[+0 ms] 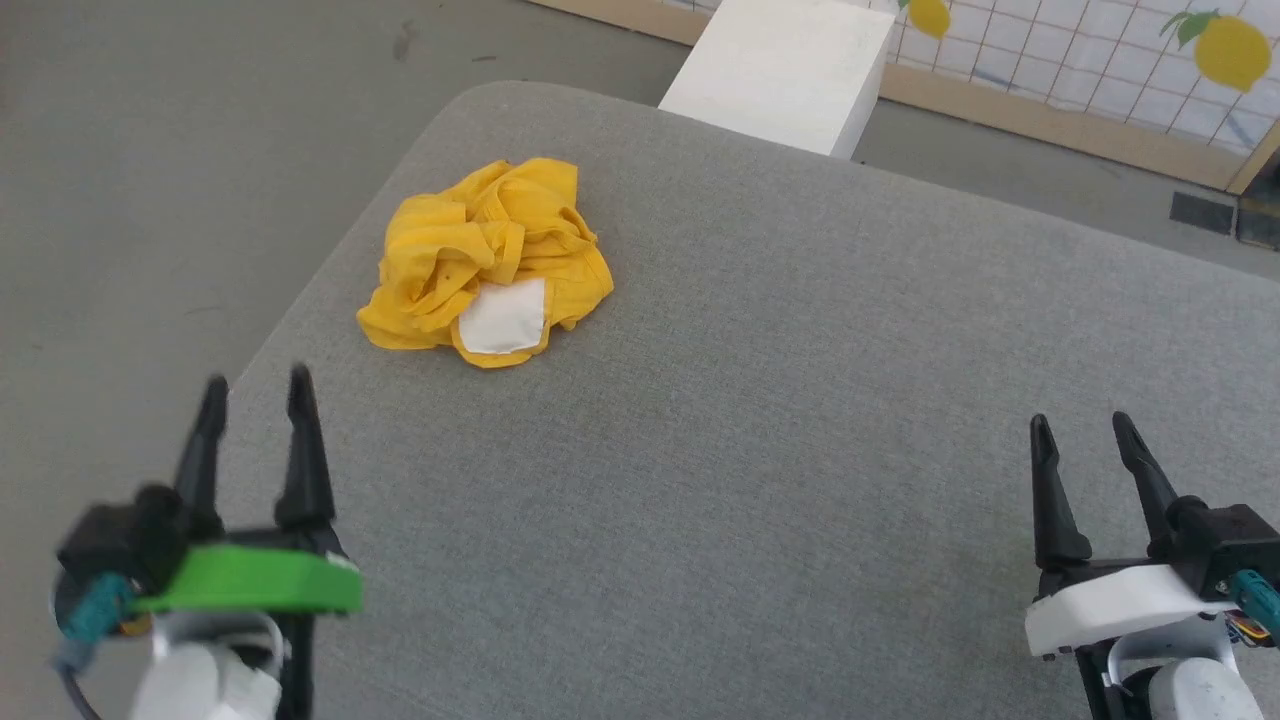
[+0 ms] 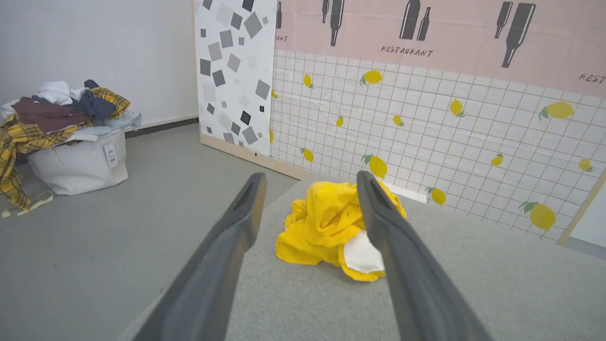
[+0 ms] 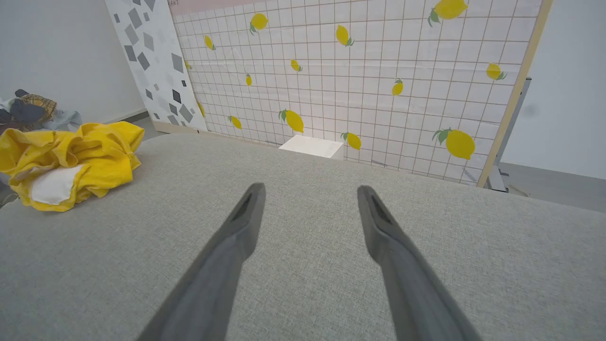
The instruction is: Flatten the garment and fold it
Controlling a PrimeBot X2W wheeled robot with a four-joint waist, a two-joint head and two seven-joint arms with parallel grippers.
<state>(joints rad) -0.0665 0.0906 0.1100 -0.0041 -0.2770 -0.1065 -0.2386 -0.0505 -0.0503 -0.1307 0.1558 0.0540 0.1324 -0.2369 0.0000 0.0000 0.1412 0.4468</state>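
Left wrist view, garment (image 2: 322,222) partly behind finger (image 2: 397,255)

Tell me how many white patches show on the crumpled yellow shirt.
1. The white patch sits on the near side of the garment, which lies bunched toward the far left of the grey surface. More patches may be hidden in its folds.

garment (image 1: 470,245): mustard-yellow, white patch | table (image 1: 800,400): grey | wall panel (image 3: 378,71): lemon-print grid

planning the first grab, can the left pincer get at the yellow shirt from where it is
Probably yes: the left pincer is open and points toward the crumpled shirt, with bare grey cushion between them.
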